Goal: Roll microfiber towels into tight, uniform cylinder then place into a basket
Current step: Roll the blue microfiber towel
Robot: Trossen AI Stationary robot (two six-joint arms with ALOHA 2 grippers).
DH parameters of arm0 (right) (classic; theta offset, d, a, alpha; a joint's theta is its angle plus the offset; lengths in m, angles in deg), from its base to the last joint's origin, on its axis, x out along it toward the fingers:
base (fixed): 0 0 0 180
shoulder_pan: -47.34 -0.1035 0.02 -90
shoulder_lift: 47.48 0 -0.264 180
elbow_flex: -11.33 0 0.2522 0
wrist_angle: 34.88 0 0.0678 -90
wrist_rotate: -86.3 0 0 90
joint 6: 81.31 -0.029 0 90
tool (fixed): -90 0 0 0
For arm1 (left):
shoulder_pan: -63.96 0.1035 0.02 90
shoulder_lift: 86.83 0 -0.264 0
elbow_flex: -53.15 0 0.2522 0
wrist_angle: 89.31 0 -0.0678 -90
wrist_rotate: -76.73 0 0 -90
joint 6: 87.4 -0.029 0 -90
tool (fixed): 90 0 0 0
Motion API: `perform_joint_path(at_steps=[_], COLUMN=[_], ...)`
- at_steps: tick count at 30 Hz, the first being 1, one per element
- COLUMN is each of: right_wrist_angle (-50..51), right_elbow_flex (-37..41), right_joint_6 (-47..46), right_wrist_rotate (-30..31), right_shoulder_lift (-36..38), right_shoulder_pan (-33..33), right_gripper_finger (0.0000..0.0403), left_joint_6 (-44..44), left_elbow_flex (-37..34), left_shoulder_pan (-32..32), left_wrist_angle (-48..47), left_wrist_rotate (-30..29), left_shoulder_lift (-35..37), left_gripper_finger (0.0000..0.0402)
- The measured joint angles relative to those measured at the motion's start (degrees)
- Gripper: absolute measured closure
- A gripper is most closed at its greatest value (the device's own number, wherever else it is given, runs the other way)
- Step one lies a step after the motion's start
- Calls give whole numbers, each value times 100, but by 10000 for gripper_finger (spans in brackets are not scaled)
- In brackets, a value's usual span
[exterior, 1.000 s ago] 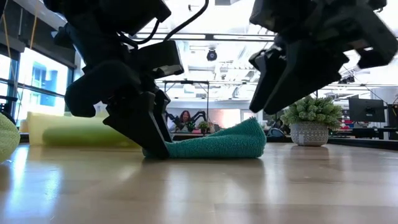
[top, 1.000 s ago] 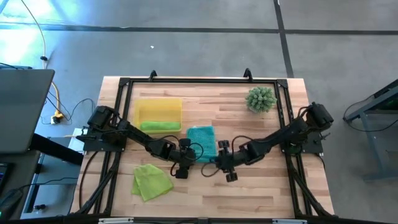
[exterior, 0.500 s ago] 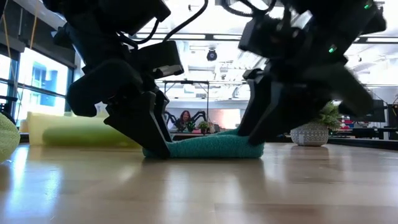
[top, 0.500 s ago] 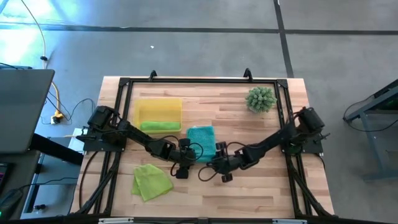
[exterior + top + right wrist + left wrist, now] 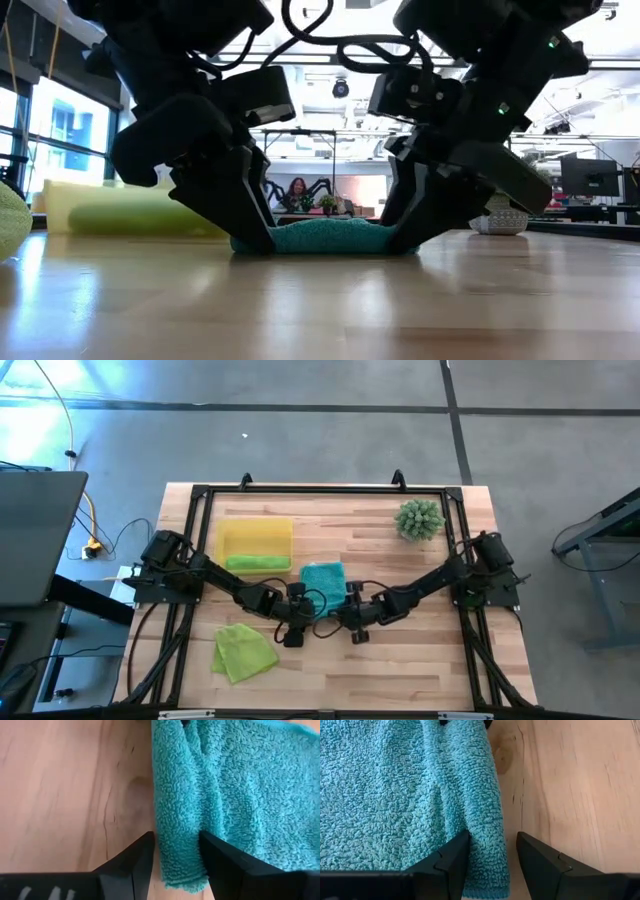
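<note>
The teal towel [image 5: 323, 585] lies flat on the table's middle, its near edge bunched into a low ridge [image 5: 325, 237]. My left gripper [image 5: 300, 618] stands open at the towel's near left corner [image 5: 492, 852], my right gripper [image 5: 348, 620] open at its near right corner [image 5: 177, 852]. Each straddles the ridge. A rolled lime towel [image 5: 257, 563] lies in the near part of the yellow basket [image 5: 255, 532]. Another lime towel [image 5: 243, 652] lies crumpled at the near left. My left gripper comes slanting down from the table's left. One finger [image 5: 451, 861] rests on the towel's top face behind the edge ridge [image 5: 485, 845]; the other [image 5: 540, 862] stands on bare wood, a strip of table showing between it and the cloth. My right gripper comes slanting down from the table's right. One finger [image 5: 227, 865] rests on the towel's top face; the other [image 5: 134, 862] stands on bare wood beside the edge ridge [image 5: 177, 840], which fills the gap between them. The towel lies on the table.
A spiky green plant in a pot [image 5: 419, 519] stands at the far right. A black frame [image 5: 320, 490] runs round the tabletop. Bare wood lies along the near edge [image 5: 380, 670] and to the right of the towel.
My right gripper has come down and toward the table's left, landing at the teal towel's near right corner. The towel's raised right end now lies lower, under that gripper.
</note>
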Motion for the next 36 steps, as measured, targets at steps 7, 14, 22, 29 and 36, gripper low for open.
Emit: perform_joint_path(at_steps=[7,14,22,29,36], right_wrist_angle=[-3,75,60,-43,-220], right_elbow_flex=[-29,-29,-12,24,35], right_joint_6=[-664,-1201,-1522,-2261,-3289], right_wrist_rotate=[61,168,-377,-2163,-3477], right_shoulder_lift=[-322,-340,-273,27,31], right_shoulder_pan=[34,-13,70,493,969], right_gripper_finger=[261,365,396,400,400], left_joint_6=[164,407,445,146,-678], left_elbow_flex=[-13,-19,-14,-3,-2], left_shoulder_pan=[0,-4,-158,-399,-768], left_wrist_angle=[-8,-257,-589,-705,-512], left_wrist_rotate=[17,390,375,248,-759], left_shoulder_lift=[140,473,604,912,1017], left_gripper_finger=[245,245,245,245,245])
